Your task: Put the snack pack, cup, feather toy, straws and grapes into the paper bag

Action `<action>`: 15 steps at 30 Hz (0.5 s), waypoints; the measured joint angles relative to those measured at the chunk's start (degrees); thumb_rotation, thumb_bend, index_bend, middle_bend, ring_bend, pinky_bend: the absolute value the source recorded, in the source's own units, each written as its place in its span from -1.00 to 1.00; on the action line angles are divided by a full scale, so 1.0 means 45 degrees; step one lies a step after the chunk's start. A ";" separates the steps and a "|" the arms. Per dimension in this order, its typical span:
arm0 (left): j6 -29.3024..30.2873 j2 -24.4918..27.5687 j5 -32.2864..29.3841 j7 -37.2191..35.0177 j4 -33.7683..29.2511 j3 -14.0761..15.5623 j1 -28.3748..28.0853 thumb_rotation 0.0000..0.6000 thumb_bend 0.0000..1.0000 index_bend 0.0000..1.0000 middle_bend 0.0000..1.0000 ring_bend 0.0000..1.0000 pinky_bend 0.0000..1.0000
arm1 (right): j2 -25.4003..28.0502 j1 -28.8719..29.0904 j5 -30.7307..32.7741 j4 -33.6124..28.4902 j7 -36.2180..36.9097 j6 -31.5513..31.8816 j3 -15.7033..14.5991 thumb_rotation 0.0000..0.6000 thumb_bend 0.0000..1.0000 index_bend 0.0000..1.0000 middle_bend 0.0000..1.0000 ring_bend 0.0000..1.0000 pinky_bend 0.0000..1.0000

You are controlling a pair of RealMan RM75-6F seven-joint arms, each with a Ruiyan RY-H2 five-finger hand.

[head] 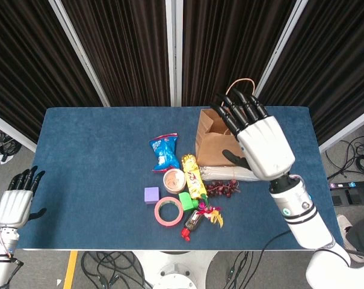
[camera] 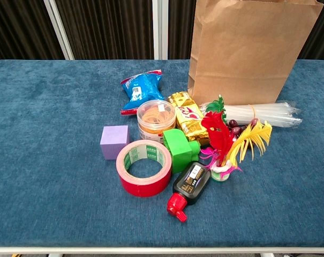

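Observation:
The brown paper bag (head: 210,139) (camera: 253,51) stands upright at the table's back right. My right hand (head: 261,143) hovers high over it with fingers spread and nothing in it, hiding most of the bag's mouth. No cup shows in either view. The blue snack pack (head: 164,150) (camera: 143,88) lies left of the bag. In front of the bag lies the bundle of straws (head: 230,173) (camera: 263,112), with the grapes (head: 222,188) (camera: 235,127) just before it. The feather toy (head: 210,214) (camera: 226,144) stands nearer the front. My left hand (head: 14,203) hangs open off the table's left front corner.
A yellow packet (head: 195,177) (camera: 188,115), a tub of rubber bands (head: 174,179) (camera: 157,119), a purple cube (head: 151,194) (camera: 114,142), a red tape roll (head: 168,211) (camera: 144,167), a green block (head: 187,200) (camera: 180,149) and a black bottle (head: 192,224) (camera: 189,187) crowd the middle.

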 measured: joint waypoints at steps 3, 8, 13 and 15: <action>0.0016 -0.0007 0.0016 0.0049 -0.0047 0.0009 0.0000 1.00 -0.95 -0.70 -0.87 -0.97 -0.74 | -0.0079 -0.0445 -0.0534 -0.0216 -0.0121 -0.0041 -0.0809 1.00 -1.00 -0.76 -0.73 -0.97 -0.71; -0.0016 0.0063 -0.0033 0.0106 -0.0101 0.0040 0.0030 1.00 -0.95 -0.70 -0.87 -0.97 -0.74 | -0.0812 -0.1245 -0.1028 0.0212 0.0080 -0.0599 -0.2517 1.00 -1.00 -0.76 -0.73 -0.96 -0.71; -0.0027 0.0104 -0.0102 0.0111 -0.0145 0.0025 0.0051 1.00 -0.95 -0.70 -0.87 -0.97 -0.74 | -0.1734 -0.1719 -0.1040 0.1400 0.0672 -0.1766 -0.3694 1.00 -1.00 -0.76 -0.77 -0.97 -0.71; -0.0037 0.0080 -0.0114 0.0091 -0.0118 0.0043 0.0068 1.00 -0.95 -0.70 -0.87 -0.97 -0.74 | -0.1978 -0.1857 -0.1046 0.1728 0.1028 -0.2015 -0.3936 1.00 -1.00 -0.76 -0.78 -0.98 -0.71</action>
